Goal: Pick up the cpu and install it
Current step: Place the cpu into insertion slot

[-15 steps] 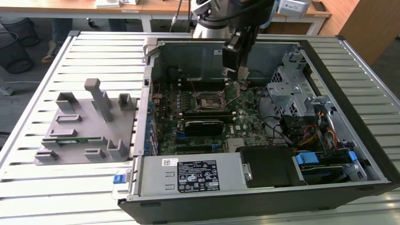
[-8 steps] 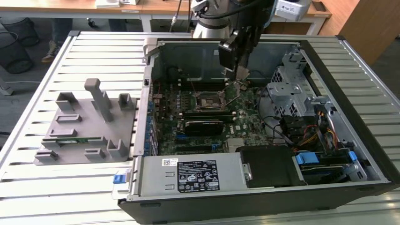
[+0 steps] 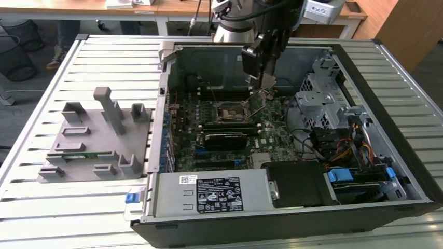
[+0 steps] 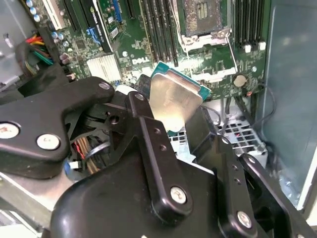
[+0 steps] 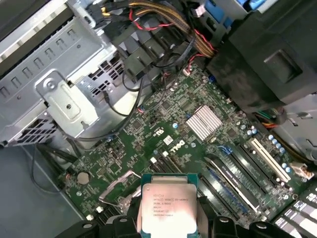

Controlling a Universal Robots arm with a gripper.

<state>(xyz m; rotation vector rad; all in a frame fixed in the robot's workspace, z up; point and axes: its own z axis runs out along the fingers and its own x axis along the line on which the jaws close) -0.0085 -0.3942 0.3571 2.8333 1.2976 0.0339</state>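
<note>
The cpu [image 4: 176, 101] sat pinched between the gripper's [image 4: 173, 119] black fingers [image 4: 148, 134], which pressed on two opposite edges. Its silvery plate was bare in both wrist views. The other two edges and all four corners were free, with nothing touching them. It hung in the air, clear of the board [image 5: 163, 134] below the fingertips.

The socket [image 4: 200, 15] lay past the cpu's leading edge, lower down and not yet under it. Its metal frame was swung open and its thin lever stood raised, so the socket's square mouth was uncovered. Memory slots [image 4: 161, 34] ran along two opposite sides of it.

In the first wrist view a finned heatsink [image 5: 203, 121] sat on the board well beyond the fingertips. A metal drive cage [image 5: 54, 99] and a bundle of cables [image 5: 163, 25] stood farther off to one side.

In the exterior view the gripper reached down into the open case [image 3: 207, 52]. There was open room between it and every wall, and the socket was near its tip. Outside the case, well apart from the gripper, a grey fixture [image 3: 90, 140] rested on the slatted table [image 3: 41, 207].
</note>
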